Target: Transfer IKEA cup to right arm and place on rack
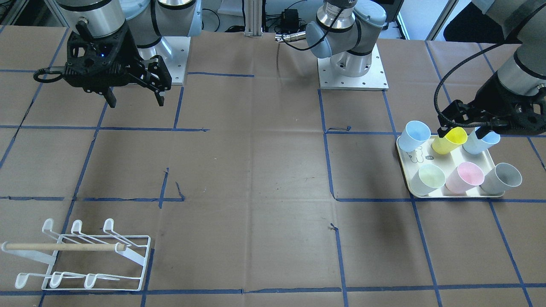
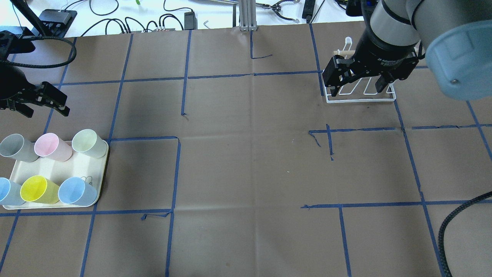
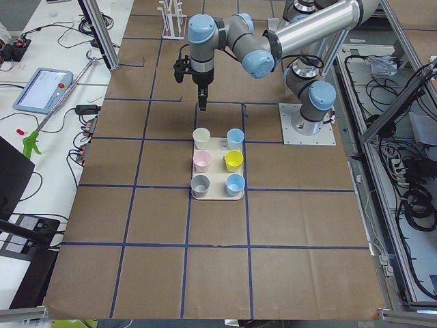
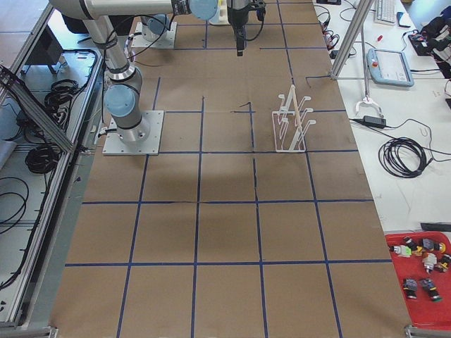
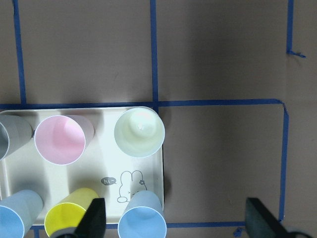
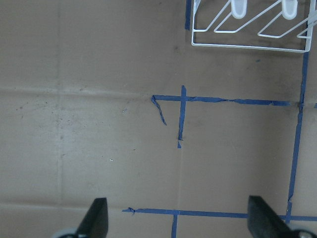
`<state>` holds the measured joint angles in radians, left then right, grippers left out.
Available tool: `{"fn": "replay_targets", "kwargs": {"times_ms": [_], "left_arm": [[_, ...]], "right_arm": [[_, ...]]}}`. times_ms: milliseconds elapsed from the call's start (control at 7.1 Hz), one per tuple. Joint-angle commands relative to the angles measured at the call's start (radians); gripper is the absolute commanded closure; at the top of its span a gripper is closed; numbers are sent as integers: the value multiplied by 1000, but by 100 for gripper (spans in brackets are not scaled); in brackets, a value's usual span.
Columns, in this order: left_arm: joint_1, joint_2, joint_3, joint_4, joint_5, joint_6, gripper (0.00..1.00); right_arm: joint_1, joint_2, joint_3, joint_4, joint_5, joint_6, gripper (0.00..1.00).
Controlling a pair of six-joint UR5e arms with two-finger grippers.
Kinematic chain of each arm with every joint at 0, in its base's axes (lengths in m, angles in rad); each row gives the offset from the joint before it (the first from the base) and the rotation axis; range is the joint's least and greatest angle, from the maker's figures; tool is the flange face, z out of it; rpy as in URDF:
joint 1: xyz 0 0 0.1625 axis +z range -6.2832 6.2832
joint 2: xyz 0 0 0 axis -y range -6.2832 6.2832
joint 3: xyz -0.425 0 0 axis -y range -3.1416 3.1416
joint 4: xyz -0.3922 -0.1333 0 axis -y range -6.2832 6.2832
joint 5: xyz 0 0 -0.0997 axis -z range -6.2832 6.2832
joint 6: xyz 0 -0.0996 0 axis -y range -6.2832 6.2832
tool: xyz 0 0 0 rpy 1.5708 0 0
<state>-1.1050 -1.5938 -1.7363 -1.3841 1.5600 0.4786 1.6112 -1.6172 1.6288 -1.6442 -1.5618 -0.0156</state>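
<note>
While, from the front, the black two-finger left gripper [image 1: 463, 128] hangs wide open and empty over the cream rectangular tray [image 1: 453, 195], six pastel plastic cups [image 1: 450, 140] stand in it. Overhead: right gripper [image 2: 357, 87] spread, holding nothing, partly masking the white wire rack [image 2: 361, 100] with wooden rod.

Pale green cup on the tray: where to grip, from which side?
Probably the rim, from above: the pale green cup stands upright, mouth open, at the tray corner. One finger inside, one outside on the wall facing off the tray, away from the pink cup.
</note>
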Motion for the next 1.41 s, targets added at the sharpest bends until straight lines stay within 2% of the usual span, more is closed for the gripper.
{"fn": "replay_targets", "kwargs": {"times_ms": [0, 282, 563, 845, 1267], "left_arm": [[1, -47, -93, 152, 2, -5, 0], [1, -101, -187, 322, -1, -30, 0], [-2, -152, -239, 419, -1, -57, 0], [-4, -161, -265, 431, -3, -87, 0], [-6, -186, -275, 430, 2, -71, 0]], "right_arm": [[-2, 11, -1, 1, -4, 0, 0], [-2, 10, 0, -8, 5, 12, 0], [-2, 20, 0, -52, 12, 20, 0], [4, 48, -1, -141, 32, 69, 0], [7, 54, -1, -262, 165, 219, 0]]}}
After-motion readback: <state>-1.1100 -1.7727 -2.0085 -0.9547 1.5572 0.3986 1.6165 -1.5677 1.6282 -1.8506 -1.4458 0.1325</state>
